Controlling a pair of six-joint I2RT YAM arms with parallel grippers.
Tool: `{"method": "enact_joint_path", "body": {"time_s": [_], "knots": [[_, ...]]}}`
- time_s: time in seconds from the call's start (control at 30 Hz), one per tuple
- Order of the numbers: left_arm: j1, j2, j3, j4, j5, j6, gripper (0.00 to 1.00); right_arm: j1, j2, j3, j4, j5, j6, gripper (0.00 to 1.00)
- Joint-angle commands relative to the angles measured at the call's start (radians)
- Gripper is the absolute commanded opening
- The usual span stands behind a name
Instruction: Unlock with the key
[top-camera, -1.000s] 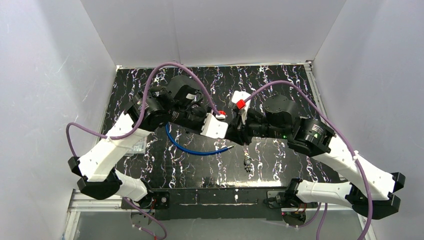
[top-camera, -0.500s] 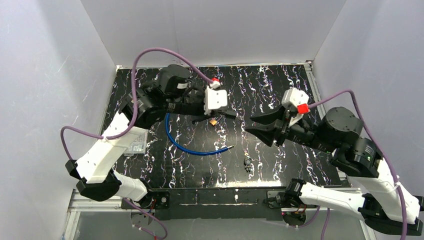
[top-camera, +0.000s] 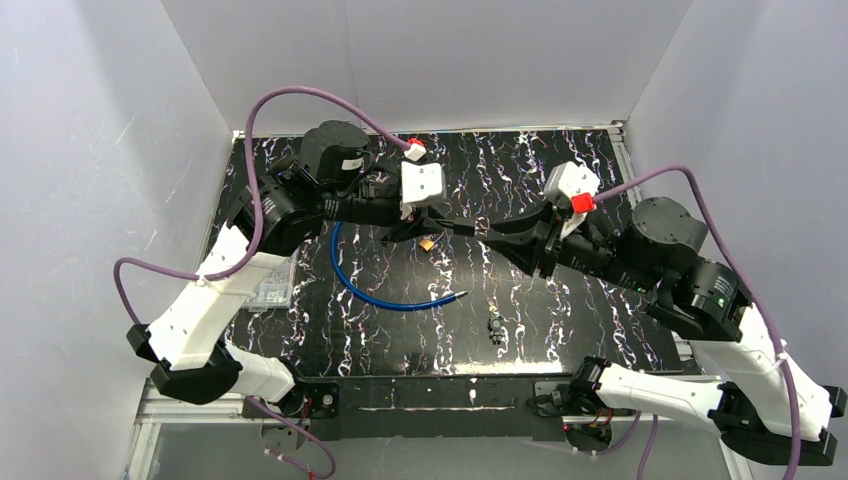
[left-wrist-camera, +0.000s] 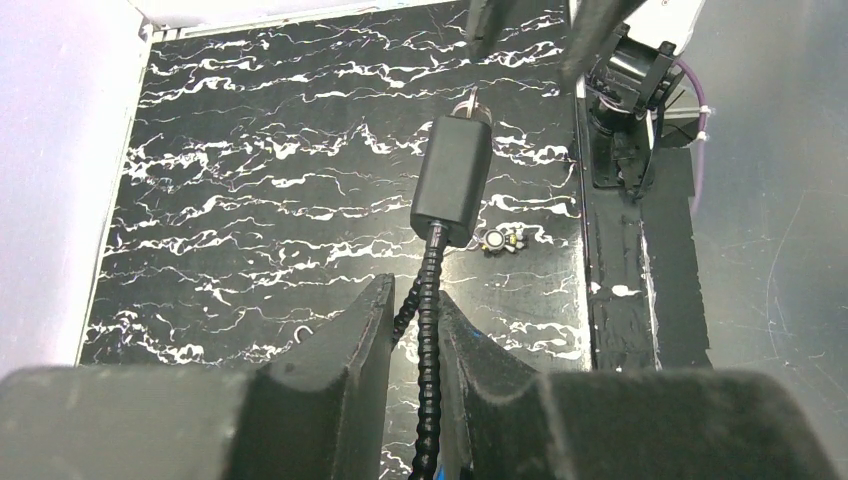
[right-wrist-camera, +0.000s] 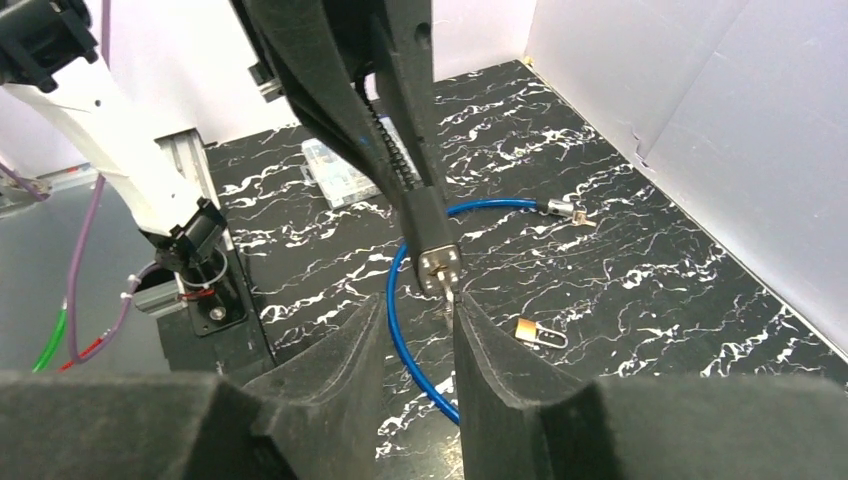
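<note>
1. Key (left-wrist-camera: 470, 101) juts from the end of the black lock body (left-wrist-camera: 452, 180), which hangs in the air over the marbled table (left-wrist-camera: 250, 200).
2. Left gripper (left-wrist-camera: 412, 330) pinches the lock's ribbed cable (left-wrist-camera: 428, 290).
3. Right gripper (right-wrist-camera: 420, 345) has its jaws spread either side of the key, not gripping it.
4. Brass padlock (right-wrist-camera: 530, 332) and blue cable (right-wrist-camera: 490, 207) lie on the table below.

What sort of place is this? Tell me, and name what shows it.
Probably a robot test cell: plain white panel walls box in a black marbled table, the left arm and right arm are bolted to a rail at its near edge, and the left gripper grips a black cable lock.
</note>
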Motion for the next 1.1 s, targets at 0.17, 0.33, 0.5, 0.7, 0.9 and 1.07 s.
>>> {"method": "enact_joint_path", "body": {"time_s": [0.17,0.33,0.5,0.7,0.9,1.07], "knots": [[0.001,-0.053,0.012,-0.022,0.033,0.012,0.00,-0.082,0.001,0.026,0.032,-0.100,0.001,0.39],[0.000,-0.063,0.010,-0.041,0.024,0.015,0.00,-0.100,0.005,0.026,0.027,-0.154,0.000,0.42],[0.002,-0.072,0.000,-0.039,0.020,0.019,0.00,-0.113,0.031,0.030,0.016,-0.245,0.007,0.42],[0.001,-0.075,0.003,-0.053,0.027,0.031,0.00,-0.129,0.027,0.013,0.051,-0.286,0.031,0.41],[0.001,-0.081,0.000,-0.051,0.034,0.030,0.00,-0.137,0.046,0.020,0.060,-0.281,0.039,0.17],[0.001,-0.084,0.005,-0.048,0.034,0.030,0.00,-0.139,0.049,0.014,0.066,-0.283,0.044,0.12]]}}
